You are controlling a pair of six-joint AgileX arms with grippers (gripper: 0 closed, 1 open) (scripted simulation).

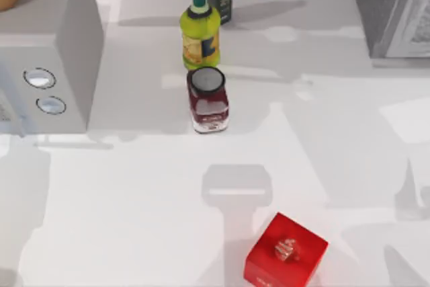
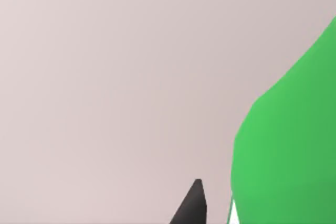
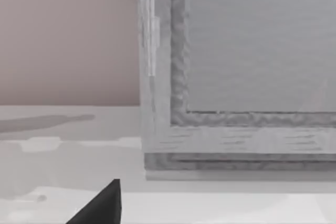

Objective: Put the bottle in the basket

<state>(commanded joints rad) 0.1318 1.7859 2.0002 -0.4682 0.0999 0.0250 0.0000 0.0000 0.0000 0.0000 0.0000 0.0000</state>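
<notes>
bottle — bright green, beside left fingertip

No text, brand or number can be read on anything. A label in orange and blue is carried by the yellow-green bottle, and pale marks are printed on the front of the dark red jar and along the lower edge of the red box, but none of it can be made out as letters.
</notes>
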